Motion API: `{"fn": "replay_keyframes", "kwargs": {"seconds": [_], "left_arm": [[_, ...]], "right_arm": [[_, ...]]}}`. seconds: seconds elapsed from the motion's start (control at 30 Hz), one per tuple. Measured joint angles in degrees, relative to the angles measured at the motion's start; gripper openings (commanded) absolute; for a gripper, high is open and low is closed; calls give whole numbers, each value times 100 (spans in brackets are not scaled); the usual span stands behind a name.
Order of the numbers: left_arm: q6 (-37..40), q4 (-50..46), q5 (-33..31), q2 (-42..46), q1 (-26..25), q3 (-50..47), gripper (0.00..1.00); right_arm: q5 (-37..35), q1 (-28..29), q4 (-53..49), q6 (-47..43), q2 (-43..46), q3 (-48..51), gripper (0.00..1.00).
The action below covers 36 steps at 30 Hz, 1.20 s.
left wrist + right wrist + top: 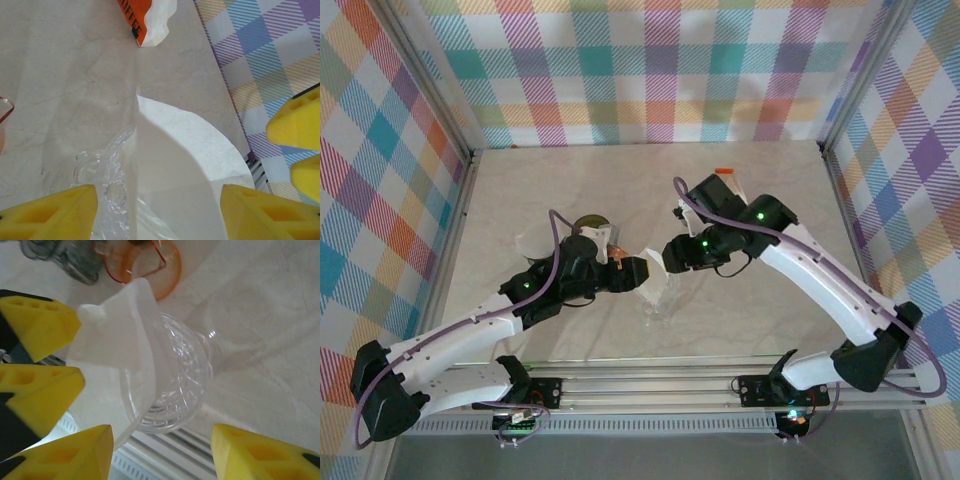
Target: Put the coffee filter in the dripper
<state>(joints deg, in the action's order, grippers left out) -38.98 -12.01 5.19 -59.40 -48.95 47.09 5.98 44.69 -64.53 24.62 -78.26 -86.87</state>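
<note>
coffee filter [175, 165] partly in clear dripper [187, 375], left gripper [157, 190] straddling it

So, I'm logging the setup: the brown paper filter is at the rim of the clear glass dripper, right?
Not quite: the paper filter is white, not brown, as the left wrist view shows. It is at the rim of the clear glass dripper.

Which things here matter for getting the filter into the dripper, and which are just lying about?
For the job:
- filter
- clear dripper

Lying about:
- orange packet, lying farther back on the table
- orange cup, standing behind the dripper
</note>
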Motion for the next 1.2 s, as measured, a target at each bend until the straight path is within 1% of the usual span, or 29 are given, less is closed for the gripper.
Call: {"fn": "replay_keyframes", "kwargs": {"seconds": [0.13,0.33,0.37,0.5,0.73,0.9,0.97,1.1,1.2], "left_arm": [[2,-247,-127,138,0,109,68],[4,-634,-424,570,2,181,65],[7,-667,-450,597,2,181,65],[7,-765,-483,566,2,181,65],[4,-758,-476,328,2,181,65],[4,-737,-461,164,2,181,60],[4,-737,-463,101,2,181,58],[4,-737,-461,-11,2,181,54],[4,-737,-461,-59,2,179,53]], "right_arm": [[-146,160,608,2,295,457,55],[-656,341,975,-55,280,691,51],[-754,372,1003,-98,264,695,49],[-1040,529,1115,-251,164,697,35],[-1318,675,1141,-372,-33,697,19],[-1530,793,1139,-457,-120,697,10],[-1609,824,1139,-457,-133,697,8],[-1777,874,1132,-474,-192,697,7],[-1917,944,1099,-520,-269,697,7]]}}
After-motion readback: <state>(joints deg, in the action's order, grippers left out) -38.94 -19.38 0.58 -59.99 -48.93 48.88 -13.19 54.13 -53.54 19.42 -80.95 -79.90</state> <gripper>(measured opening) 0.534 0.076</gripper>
